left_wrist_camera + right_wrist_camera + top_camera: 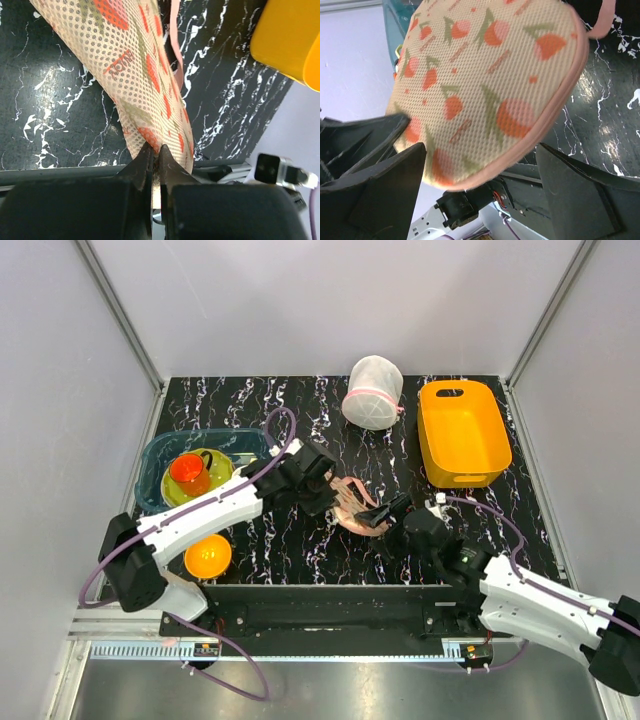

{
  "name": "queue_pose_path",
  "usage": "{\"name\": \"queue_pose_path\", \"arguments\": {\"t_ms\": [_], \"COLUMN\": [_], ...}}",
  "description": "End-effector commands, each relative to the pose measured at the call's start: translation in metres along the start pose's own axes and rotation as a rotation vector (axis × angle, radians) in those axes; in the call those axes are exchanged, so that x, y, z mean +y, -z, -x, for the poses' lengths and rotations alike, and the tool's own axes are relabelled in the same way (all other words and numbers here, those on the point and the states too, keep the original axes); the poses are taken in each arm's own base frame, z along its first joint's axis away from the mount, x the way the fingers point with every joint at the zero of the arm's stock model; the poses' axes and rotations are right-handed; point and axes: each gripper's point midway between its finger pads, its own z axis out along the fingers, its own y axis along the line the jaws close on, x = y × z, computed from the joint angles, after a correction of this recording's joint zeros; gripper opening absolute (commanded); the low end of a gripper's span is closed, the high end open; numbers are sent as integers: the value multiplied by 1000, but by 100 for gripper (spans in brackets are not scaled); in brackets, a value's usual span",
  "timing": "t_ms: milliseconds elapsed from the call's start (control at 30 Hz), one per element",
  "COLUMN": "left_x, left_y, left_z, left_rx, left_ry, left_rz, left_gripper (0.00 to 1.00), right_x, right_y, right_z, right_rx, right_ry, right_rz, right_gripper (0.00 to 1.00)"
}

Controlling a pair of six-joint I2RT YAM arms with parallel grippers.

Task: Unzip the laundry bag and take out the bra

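The bra, beige-pink mesh with orange and green print and pink edging, is held up off the black marbled table between the two arms. My left gripper (325,494) is shut on one edge of it; the left wrist view shows the fabric (135,75) pinched between the closed fingertips (156,150). My right gripper (396,512) is open at the bra's other end. In the right wrist view the bra's rounded cup (485,85) fills the frame just above the spread fingers (480,150). Whether they touch it I cannot tell. The bra is in plain view.
A rounded white mesh bag with a pink band (373,392) and an orange tub (462,432) stand at the back right. A teal bin (158,458) holding a red cup (189,472) sits at the left, and an orange bowl (208,556) at the near left.
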Motion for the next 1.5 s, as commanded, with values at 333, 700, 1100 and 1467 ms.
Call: {"name": "queue_pose_path", "arguments": {"t_ms": [333, 700, 1100, 1467], "left_x": [-26, 3, 15, 1], "left_y": [20, 30, 7, -3], "left_z": [0, -12, 34, 60], "left_rx": [18, 108, -2, -45], "left_ry": [-114, -129, 2, 0], "left_rz": [-193, -369, -456, -470], "left_gripper": [10, 99, 99, 99], "right_x": [43, 40, 56, 35], "right_y": [-8, -2, 5, 14], "right_z": [31, 52, 40, 30], "right_rx": [-37, 46, 153, 198], "right_ry": [-53, -230, -279, -285], "right_rz": [182, 225, 292, 274], "right_gripper": [0, 0, 0, 0]}}
